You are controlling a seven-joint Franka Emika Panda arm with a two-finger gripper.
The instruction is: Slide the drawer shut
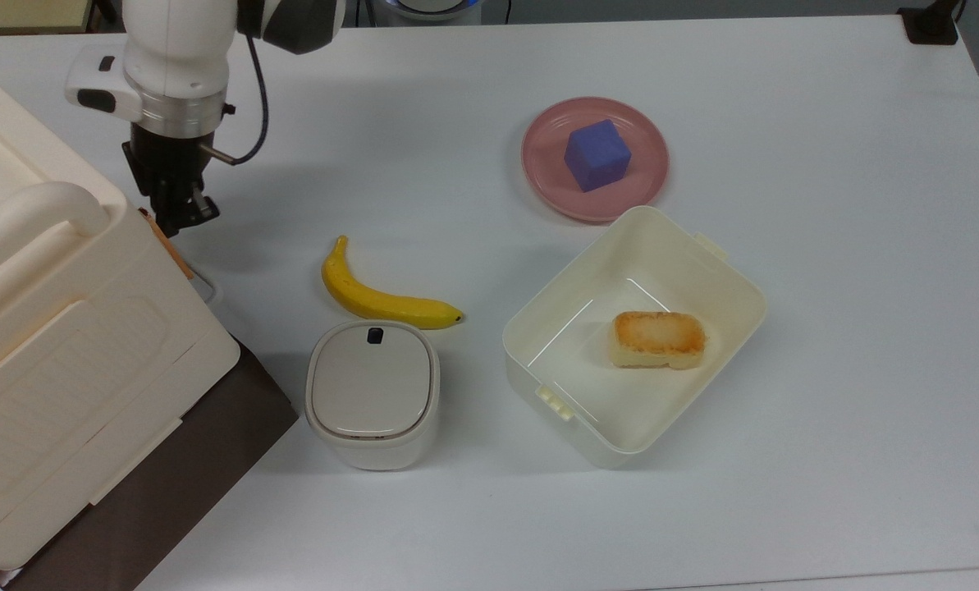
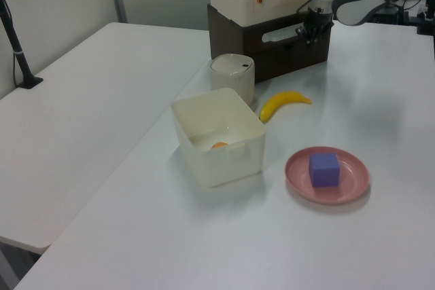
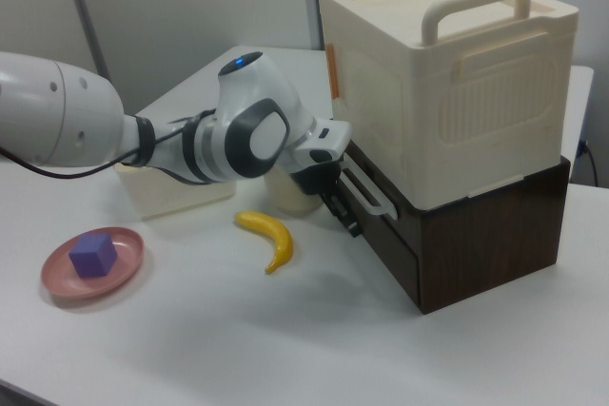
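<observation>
Top view, left to right.

Cream box (image 1: pixel 62 328) with big handle sits on a dark brown cabinet (image 1: pixel 177 484) at the top view's left edge.

Drawer (image 3: pixel 388 219) is in that cabinet, right under the box. In the right view its dark front looks flush or nearly flush with the cabinet face, and the white loop handle (image 3: pixel 369 193) stands proud of it. Judgement: little or no travel left.

Gripper (image 1: pixel 179 215) points down at the handle's end, touching or just beside it in the right view. It is shut, not clamped on the handle.

Key relation: the drawer lies to the top view's left and below the gripper. The front panel's long axis runs along the cabinet face, and the slide direction is square to it, into the cabinet. Any remaining push goes that way.

Banana (image 1: pixel 378 297) is loose on the table (image 1: pixel 825 246).

Lidded canister (image 1: pixel 372 392) is shut, contents hidden.

Open tub (image 1: pixel 538 328) holds one toasted bread piece (image 1: pixel 658 338).

Pink plate (image 1: pixel 542 176) holds a blue cube (image 1: pixel 596 153).
</observation>
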